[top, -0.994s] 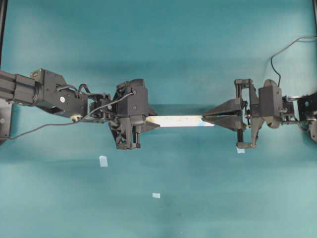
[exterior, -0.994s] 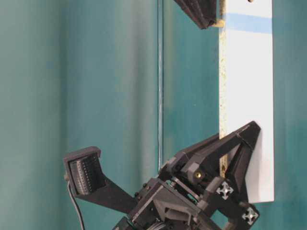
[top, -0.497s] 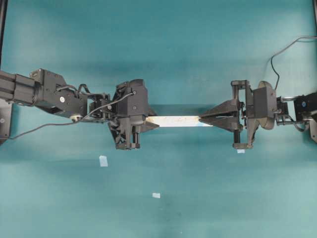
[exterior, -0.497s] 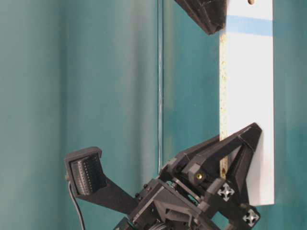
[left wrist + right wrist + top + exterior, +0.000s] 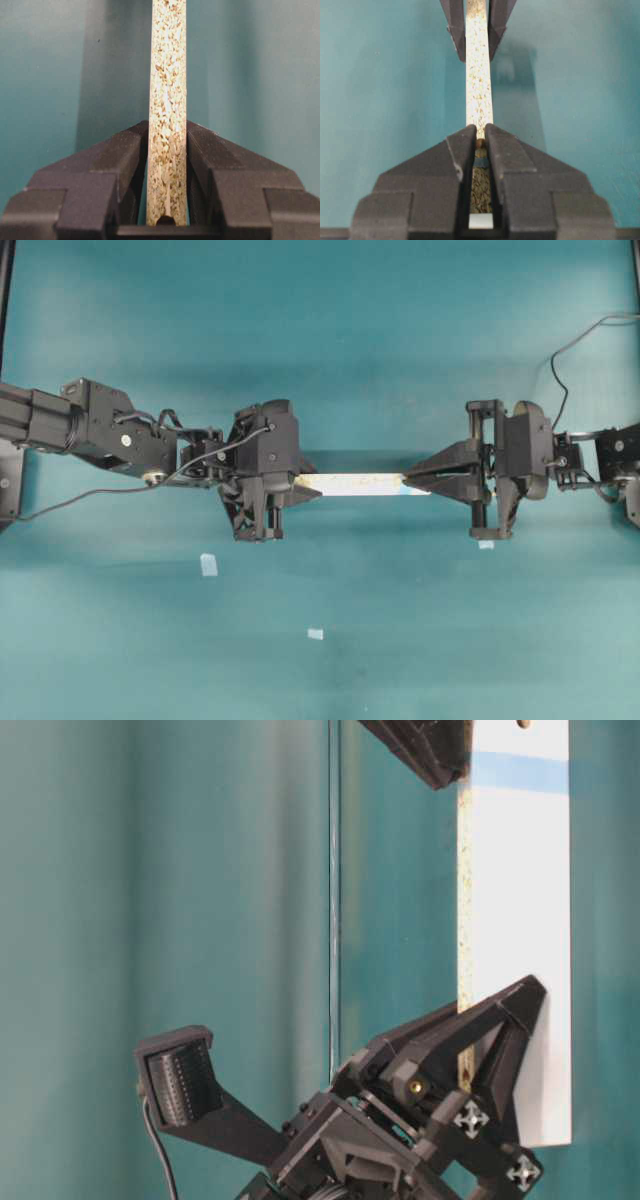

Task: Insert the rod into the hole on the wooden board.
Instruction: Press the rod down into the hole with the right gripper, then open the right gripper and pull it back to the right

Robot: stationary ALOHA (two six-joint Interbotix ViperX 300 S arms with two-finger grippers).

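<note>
While the left gripper [image 5: 500, 1040] at the bottom of the table-level view clamps one end of the wooden board [image 5: 520, 940], the strip runs upward to its blue-marked end, where the right gripper [image 5: 440, 755], pinched narrow on the rod [image 5: 480, 143], sits against the board's speckled edge.

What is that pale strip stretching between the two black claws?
It is the wooden board, held edge-up above the teal table. The left gripper clamps one end and the right gripper meets the other, seen best from overhead.
</note>
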